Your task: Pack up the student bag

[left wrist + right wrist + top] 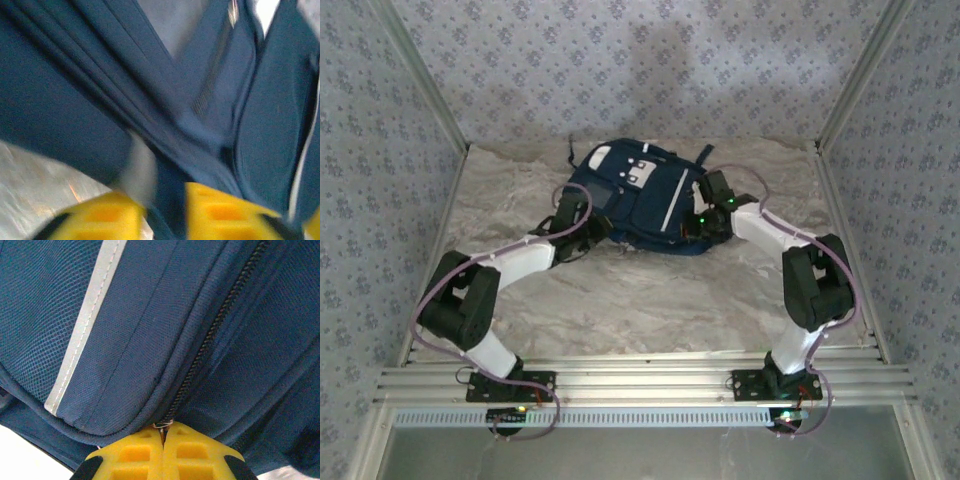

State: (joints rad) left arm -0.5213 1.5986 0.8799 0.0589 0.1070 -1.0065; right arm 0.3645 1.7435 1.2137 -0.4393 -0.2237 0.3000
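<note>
Soft, floppy, prob light student bag (638,195), best grabbed by zip pull (161,425) or seams: R gripper (163,434) clamped on pull at bag's 4 o'clock, L gripper (165,205) jaws apart at 8 o'clock.

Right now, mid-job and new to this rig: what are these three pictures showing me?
The machine is two robot arms bolted at the near edge of a table, each ending in a two-finger gripper. The wide picture looks down from above and behind them. The other two come from wrist cameras; the yellow blocks at the bottom are each gripper's fingers. A blue bag lies on the table. The right gripper is shut on the zip pull. The left gripper has its fingers apart, a fold of the bag between them; that picture is too blurred to show a grip.
</note>
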